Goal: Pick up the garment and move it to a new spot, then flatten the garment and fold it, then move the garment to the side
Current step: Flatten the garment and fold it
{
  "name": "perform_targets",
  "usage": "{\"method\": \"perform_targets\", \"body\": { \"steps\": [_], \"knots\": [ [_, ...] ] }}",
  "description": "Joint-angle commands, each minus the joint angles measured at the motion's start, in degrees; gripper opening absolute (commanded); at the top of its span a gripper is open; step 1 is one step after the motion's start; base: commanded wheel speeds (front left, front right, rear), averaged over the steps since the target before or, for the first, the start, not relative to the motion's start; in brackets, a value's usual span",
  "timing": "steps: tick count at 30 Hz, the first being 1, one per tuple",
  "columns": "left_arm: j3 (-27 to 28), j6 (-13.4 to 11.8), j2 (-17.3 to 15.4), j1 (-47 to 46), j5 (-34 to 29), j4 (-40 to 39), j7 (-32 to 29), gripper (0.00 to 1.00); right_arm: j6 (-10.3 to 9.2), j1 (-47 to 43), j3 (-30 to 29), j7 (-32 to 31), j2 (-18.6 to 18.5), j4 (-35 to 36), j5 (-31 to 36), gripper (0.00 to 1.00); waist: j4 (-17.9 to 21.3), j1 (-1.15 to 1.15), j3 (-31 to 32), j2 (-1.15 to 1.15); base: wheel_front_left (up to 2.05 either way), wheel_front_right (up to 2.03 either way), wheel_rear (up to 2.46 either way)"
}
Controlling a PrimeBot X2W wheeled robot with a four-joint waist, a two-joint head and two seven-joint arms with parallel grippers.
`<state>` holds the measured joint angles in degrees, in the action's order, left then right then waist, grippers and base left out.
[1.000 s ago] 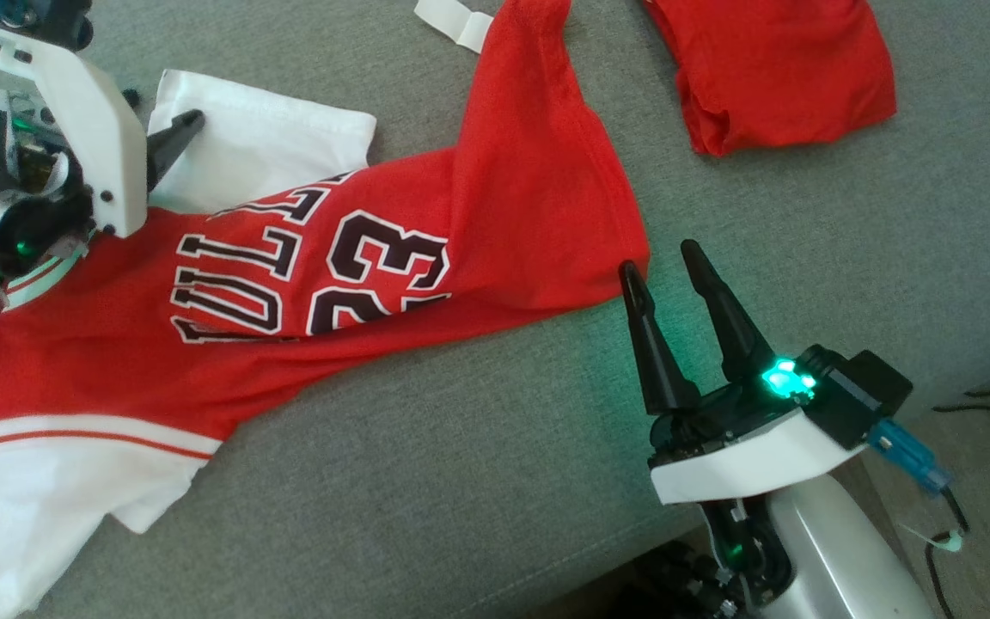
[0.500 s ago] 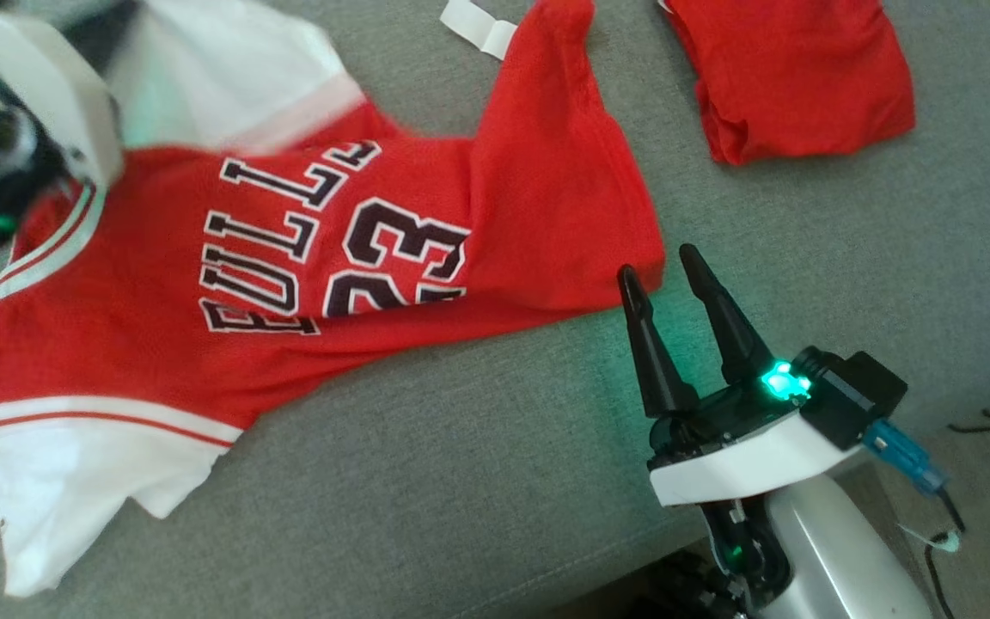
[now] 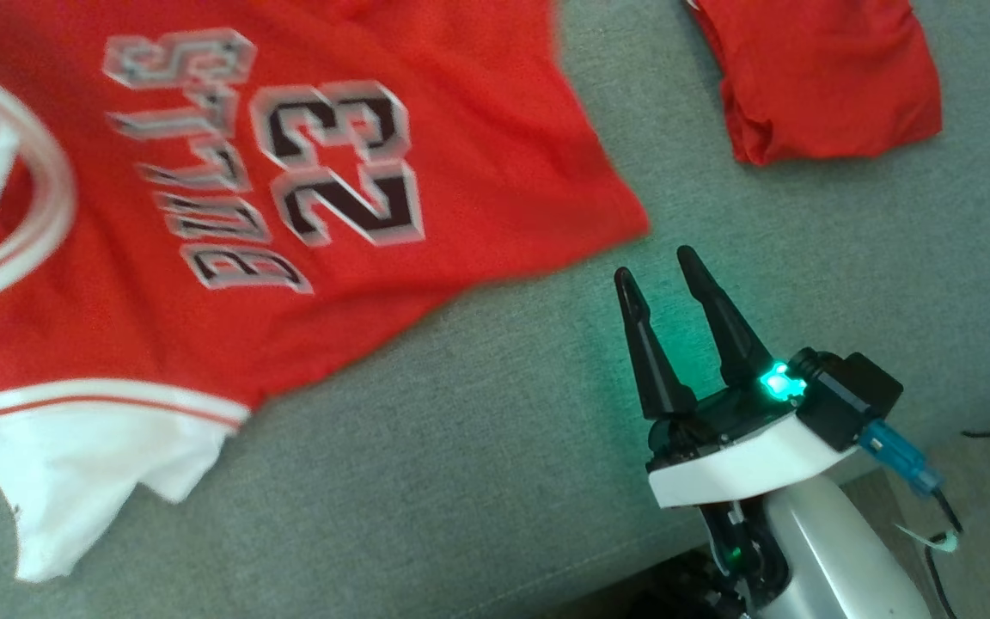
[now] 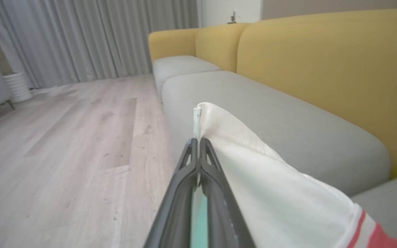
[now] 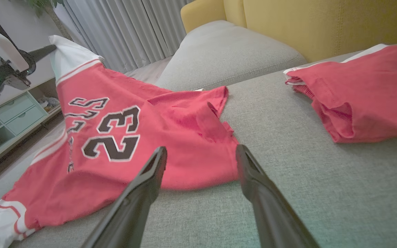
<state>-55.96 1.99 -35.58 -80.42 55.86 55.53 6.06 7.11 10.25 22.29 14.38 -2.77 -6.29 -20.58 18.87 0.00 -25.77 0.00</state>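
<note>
Left wrist view, jaws: the left gripper (image 4: 198,146) is clenched on the white sleeve edge of the jersey (image 4: 253,172). Its two dark fingers meet with the cloth pinched between them, and a small bit of seam stands out past the tips.
Right jaws: the right gripper (image 3: 654,263) is released. Its fingers are spread wide with nothing between them, low over the front part of the grey seat (image 3: 461,481).
Jersey, place: it hangs by that one sleeve, lifted above the seat on the robot's left side. From there the red body slopes down, and its hem lies on the seat. The second white sleeve is near the seat's front edge.
Long axis: it runs from the pinched sleeve, high on the left, down across the seat to the red hem.
Direction from the free jaws: the hem corner is just ahead of the right fingertips and a little to their left, near but not touching.
Nearer arm: for the hem, the right one. The left one is busy.
Other cloth: a folded red garment (image 3: 830,77) lies on the seat toward the backrest, well apart from the jersey.
Step, as I judge: the pick-up is under way. With only one hold the jersey hangs crooked, so I think a second hold at the hem would help to carry it flat.
Risk: the dragging hem may bunch on the seat.
</note>
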Motion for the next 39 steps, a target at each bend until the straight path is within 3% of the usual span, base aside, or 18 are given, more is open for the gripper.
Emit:
{"method": "perform_targets", "body": {
  "steps": [1, 8, 14, 18, 19, 20, 21, 29, 33, 39],
  "knots": [
    [2.8, -1.1, -3.1, -4.7, -0.6, 0.8, 2.0, 0.0, 0.37, 0.1, 1.3, 0.6, -0.1, 1.7, 0.6, 1.0, 0.0, 0.0, -0.4, 0.0, 0.0, 0.0, 0.0],
    [4.5, -4.1, -4.5, -9.1, -2.2, 6.5, 7.4, 0.0, 0.37, 0.5, 1.0, 0.6, -0.1, 1.8, 0.9, 1.0, -0.3, 0.0, -1.7, 0.0, 0.0, 0.0, 0.0],
    [5.8, -4.9, -4.4, -9.6, -2.7, 9.1, 8.7, 0.0, 0.37, 1.1, 0.8, 0.6, -0.1, 1.3, 1.8, 1.0, -1.2, 0.0, -2.4, 0.0, 0.0, 0.0, 0.0],
    [8.1, -6.9, -5.1, -9.7, -3.7, 8.3, 8.9, 0.0, 0.37, 1.4, 0.7, 0.6, -0.1, 1.1, 2.4, 1.0, -2.0, 0.0, -2.6, 0.0, 0.0, 0.0, 0.0],
    [8.3, -6.7, -4.7, -8.6, -3.8, 8.5, 8.9, 0.22, 0.37, 1.5, 0.6, 0.6, -0.1, 1.0, 2.5, 1.0, -2.2, 0.0, -2.5, 0.0, 0.0, 0.0, 0.0],
    [8.2, -6.2, -4.4, -7.5, -3.8, 9.0, 8.9, 0.22, 0.37, 1.5, 0.5, 0.6, -0.1, 0.8, 2.6, 1.0, -2.5, 0.0, -2.3, 0.0, 0.0, 0.0, 0.0],
    [8.0, -5.3, -3.9, -6.7, -3.8, 9.3, 8.9, 1.0, 0.37, 1.5, 0.4, 0.6, -0.1, 0.7, 2.7, 1.0, -2.8, 0.0, -2.1, 0.0, 0.0, 0.0, 0.0],
    [9.1, -1.3, 0.1, -2.9, -4.1, 7.8, 8.9, 1.0, 0.37, 1.7, -0.3, 0.6, -0.1, -0.2, 3.7, 1.0, -6.6, 0.0, 1.3, 0.0, 0.0, 0.0, 0.0],
    [12.9, 0.7, 2.4, 2.6, -5.7, 0.5, 8.9, 1.0, 0.37, 1.2, -1.9, 0.6, -0.1, -0.9, 4.1, 1.0, -10.2, 0.0, 5.0, 0.0, 0.0, 0.0, 0.0],
    [18.4, 0.3, 5.7, 16.5, -8.9, -11.2, 8.9, 1.0, 0.37, -0.1, -5.1, 0.6, -0.1, -2.1, 4.8, 1.0, -15.8, 0.0, 10.4, 0.0, 0.0, 0.0, 0.0]
  ]
}}
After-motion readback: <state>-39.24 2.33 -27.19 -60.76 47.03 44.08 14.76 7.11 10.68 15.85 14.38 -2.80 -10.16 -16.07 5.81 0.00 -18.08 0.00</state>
